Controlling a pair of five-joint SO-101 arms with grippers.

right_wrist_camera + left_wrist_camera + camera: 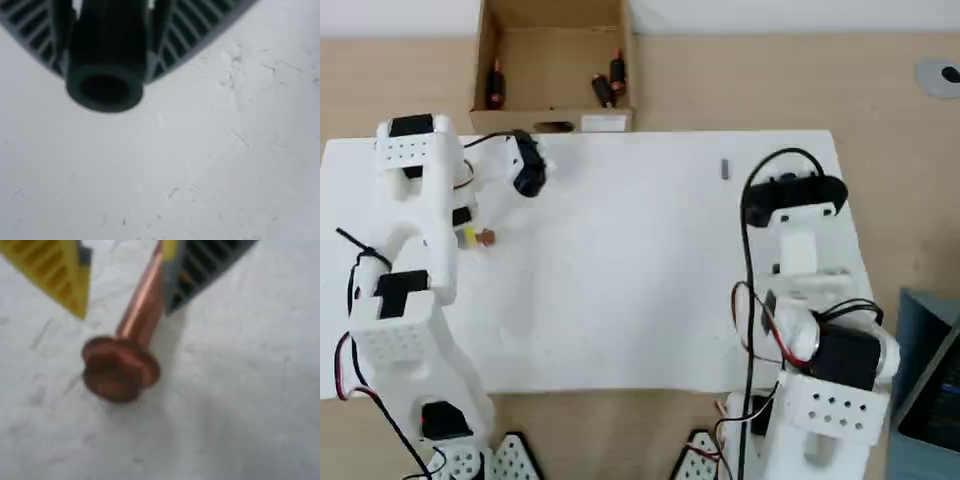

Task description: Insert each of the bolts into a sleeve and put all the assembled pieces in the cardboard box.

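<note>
My left claw [125, 312] is open wider than the shank of the copper-coloured metal bolt with a flanged head [135, 330]. The shank rests vs. the dark ribbed finger [200, 265] and the yellow ribbed finger [60, 275] stands apart from it, so no pinch that I can see. The bolt is low at the white table sheet [620, 270], left side; can't tell if it's touching. Its head points away from the claw, well apart from the open brown cardboard box [550, 55] at the far edge.

My right claw [105, 65] is closed on the short black tube sleeve [107, 40]. Ribbed fingers are on both sides of it, w/ the open mouth sticking out past the tips, over the sheet's right side.

Handling, my guess: the bolt is small, stiff, light, smooth & round, so prob. slippery and apt to roll or pivot if nipped near one end. Best hold is mid-shank, square across, leaving the plain end free for the bore. The head's no good to grip b/c it must seat vs. the sleeve. The sleeve looks rigid, light, matt; hold it round the middle w/ the mouth clear, as now. Neither looks fragile, but a hard squeeze on a round part could squirt it out.

The box holds 3 dark pieces w/ copper ends [603, 90], prob. assembled pairs. There's a small grey bit [725, 168] on the sheet: can't tell what.
</note>
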